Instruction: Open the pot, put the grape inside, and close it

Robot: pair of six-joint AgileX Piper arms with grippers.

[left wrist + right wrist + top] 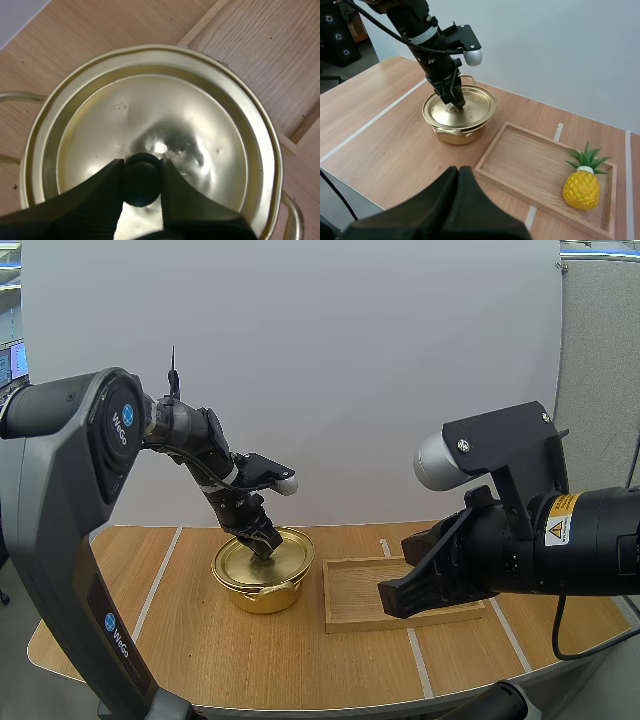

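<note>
**opening step: left gripper on the lid knob**

at the left of the table (300,665), my left gripper (142,172) reaches down onto the gold pot (262,595). its two black fingers pinch the dark knob (142,186) at the centre of the lid (150,115), one finger on each side. the lid sits flat and closed inside the pot's rim, so i judge the task to be at its first step: grip made, lift not yet begun.

just to the right of the pot lies the wooden tray (530,160), close beside it but not touching. my right gripper (458,170) hangs above the table on the near side of the tray, fingers pressed together as one wedge and holding nothing. at the tray's end away from the pot stands the fruit on hand, a yellow pineapple (581,189) rather than a grape, upright with its green crown up.

the next move calls for a straight upward pull on the knob, with the pinch kept firm so the lid does not tilt or slip. the lid should then be set down clear of the pot's mouth, perhaps on bare table to the left, leaving the right arm an open path from tray to pot.
</note>
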